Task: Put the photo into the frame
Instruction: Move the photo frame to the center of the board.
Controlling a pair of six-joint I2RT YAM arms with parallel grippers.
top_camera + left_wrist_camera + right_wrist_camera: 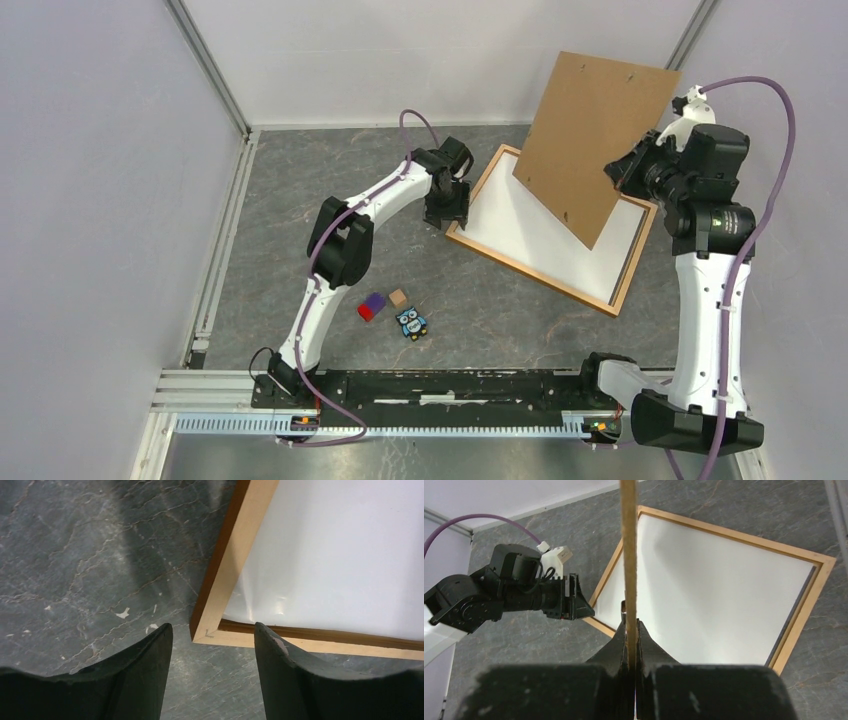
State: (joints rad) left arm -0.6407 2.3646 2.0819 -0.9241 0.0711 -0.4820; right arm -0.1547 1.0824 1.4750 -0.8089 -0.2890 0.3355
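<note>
The frame [530, 273], thin light-orange wood, lies flat on the grey table right of centre. Inside it lies the photo [520, 225], showing only its white back. My left gripper [445, 215] hovers at the frame's left corner. In the left wrist view the left gripper [212, 627] is open over bare table, with the frame's corner [207, 630] just beyond the fingertips and the photo [340, 555] past it. My right gripper [622, 172] is shut on a brown cardboard backing board [592, 130], held tilted above the frame's far side. In the right wrist view the board [628, 555] stands edge-on between the fingers of the right gripper [630, 622], above the frame [796, 625] and the photo [724, 590].
A red-and-purple block [372, 306], a small wooden cube [398, 297] and an owl figure [411, 323] lie on the table in front of the left arm. White walls enclose the table on the left, back and right. A metal rail [420, 420] runs along the near edge.
</note>
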